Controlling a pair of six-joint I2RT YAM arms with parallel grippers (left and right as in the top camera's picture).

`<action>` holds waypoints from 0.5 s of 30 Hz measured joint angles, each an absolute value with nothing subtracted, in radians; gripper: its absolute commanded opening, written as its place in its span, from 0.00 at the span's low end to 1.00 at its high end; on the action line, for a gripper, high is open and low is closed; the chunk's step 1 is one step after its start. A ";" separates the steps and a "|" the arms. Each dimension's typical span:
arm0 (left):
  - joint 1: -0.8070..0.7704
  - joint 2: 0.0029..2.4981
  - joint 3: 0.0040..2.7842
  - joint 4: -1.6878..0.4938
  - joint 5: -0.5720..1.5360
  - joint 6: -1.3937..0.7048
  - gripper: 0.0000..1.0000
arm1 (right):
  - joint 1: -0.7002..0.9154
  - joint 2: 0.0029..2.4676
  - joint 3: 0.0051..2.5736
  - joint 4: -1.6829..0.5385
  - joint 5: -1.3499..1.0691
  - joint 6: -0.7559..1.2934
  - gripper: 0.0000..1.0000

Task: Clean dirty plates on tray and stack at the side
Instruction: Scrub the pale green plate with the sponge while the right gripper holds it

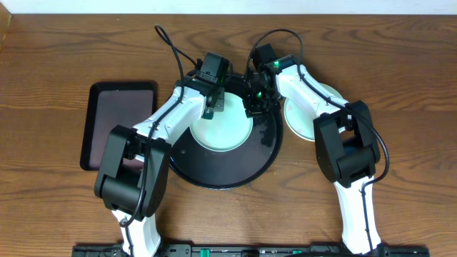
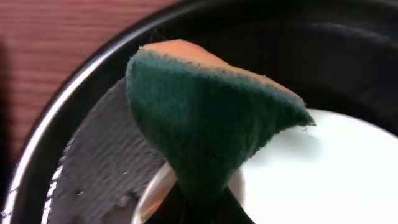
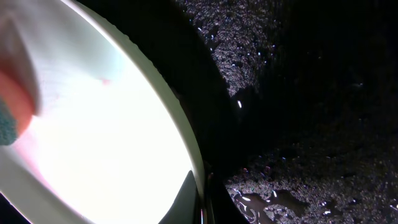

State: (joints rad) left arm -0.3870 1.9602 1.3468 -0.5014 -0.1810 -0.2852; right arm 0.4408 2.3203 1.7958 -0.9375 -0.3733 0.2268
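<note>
Brown wood-grain worktop (image 1: 57, 50) fills the overhead view, with a pale strip of wall along the top right edge. At the left lies a rectangular black tray (image 1: 121, 125), partly covered at its lower right by the left arm's elbow joint. Black cables (image 1: 168, 44) loop above the two arms, which reach in from the near edge and meet over the far side of the round black tray (image 1: 214, 175).

On that round tray, towards its far edge, sits a pale plate (image 1: 225, 128), taking up more than half the tray's width. The arms and both hands hide its far rim from above. The left hand (image 1: 214, 106) hangs over the plate's upper left part. It is clamped on a sponge (image 2: 205, 118), green scouring face towards the wrist camera and orange backing along the top edge, pinched to a narrow waist where the fingers hold it. The sponge's free end hangs above the tray floor and the plate's edge.

The right hand (image 1: 255, 107) is at the plate's right rim. In its wrist view the rim runs down between the fingers at the bottom edge, and they appear closed on it, though little of them shows. Beside the plate the tray floor is wet, with droplets and small puddles (image 3: 280, 199) glinting.

Off the tray, to the right on the worktop, lies another pale plate (image 1: 298, 120), half hidden under the right arm; whether more lie beneath it cannot be told.
</note>
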 measured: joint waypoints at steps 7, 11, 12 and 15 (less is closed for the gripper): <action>-0.385 1.960 1.347 -0.611 -0.093 -0.379 0.07 | 0.441 2.320 1.796 -0.937 -0.373 0.227 0.01; -0.381 1.960 1.347 -0.609 0.108 -0.373 0.08 | 0.441 2.320 1.796 -0.938 -0.374 0.227 0.01; -0.382 1.960 1.347 -0.600 0.148 -0.370 0.08 | 0.441 2.320 1.796 -0.938 -0.373 0.227 0.01; -0.385 1.961 1.347 -0.566 0.208 -0.366 0.08 | 0.441 2.320 1.796 -0.938 -0.373 0.227 0.01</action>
